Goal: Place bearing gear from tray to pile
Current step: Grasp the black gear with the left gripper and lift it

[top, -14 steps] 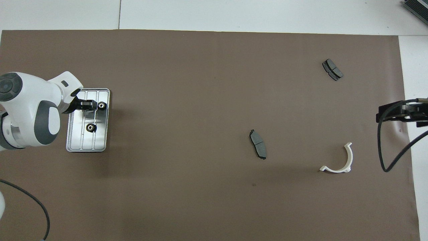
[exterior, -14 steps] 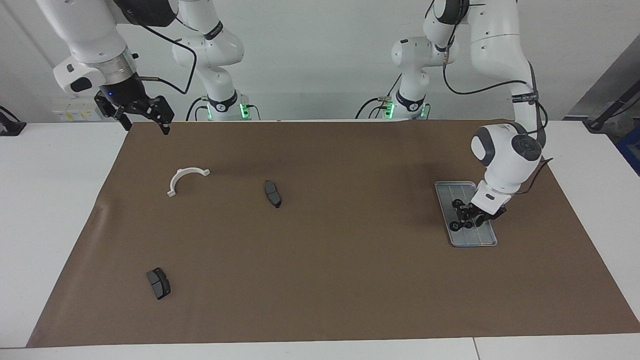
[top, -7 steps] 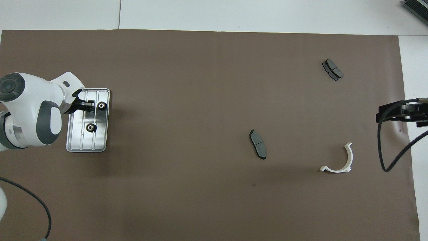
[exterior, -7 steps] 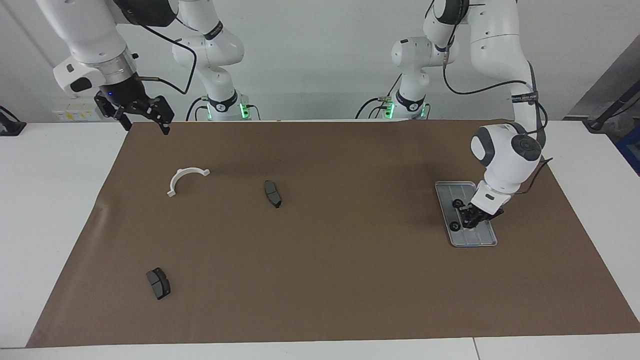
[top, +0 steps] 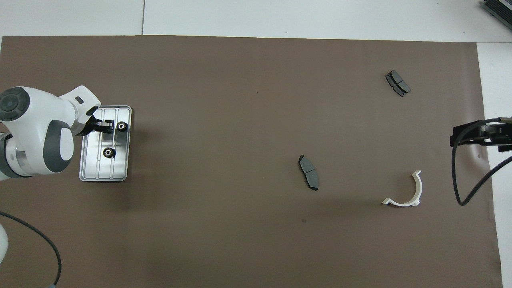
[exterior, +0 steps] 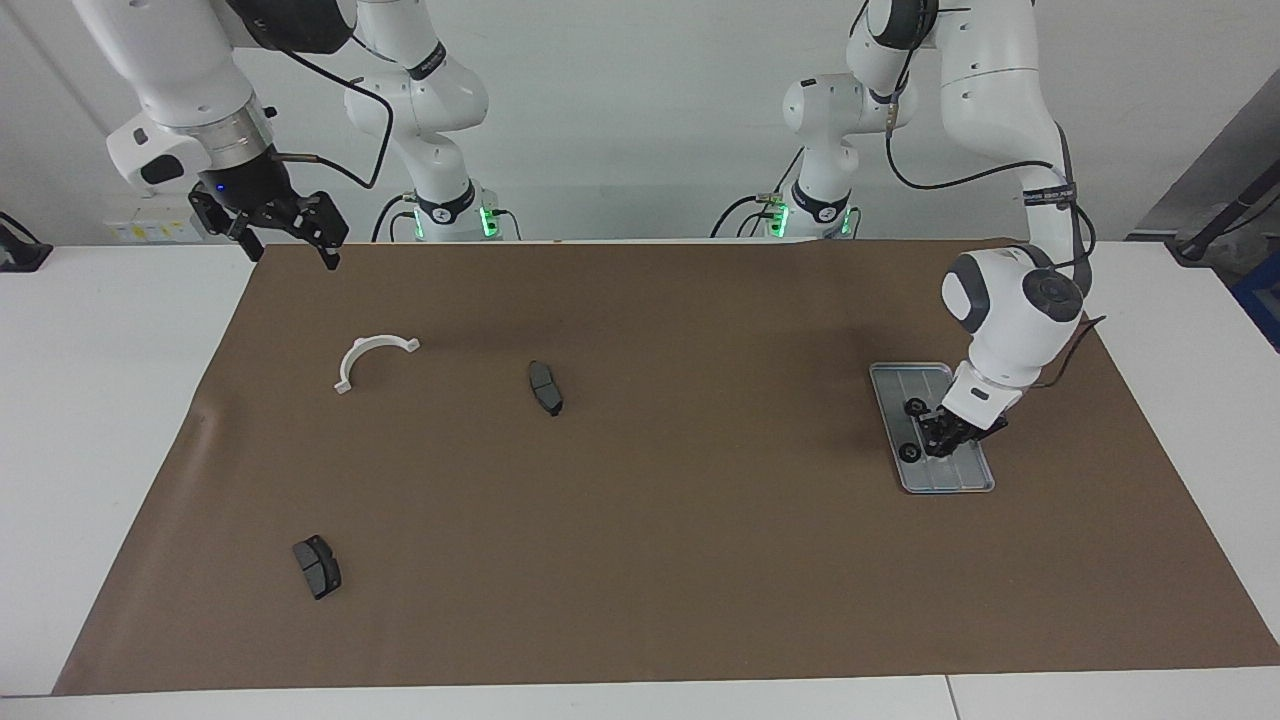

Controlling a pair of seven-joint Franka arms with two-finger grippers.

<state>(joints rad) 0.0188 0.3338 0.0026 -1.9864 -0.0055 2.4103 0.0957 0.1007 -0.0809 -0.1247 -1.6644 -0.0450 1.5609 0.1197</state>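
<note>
Tray (exterior: 930,478), ribbed grey metal; left gripper (exterior: 938,443) pressed together, perhaps pinching something; right gripper (exterior: 290,228) spread, waiting.

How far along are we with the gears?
Done: nothing; no gear lies by the bracket or pads. In hand: left pincer is shut low in the tray, beside two gears; whether it grips one is hidden. Right pincer waits open, raised over the mat's edge. To do: lift, carry to the bracket, release.
</note>
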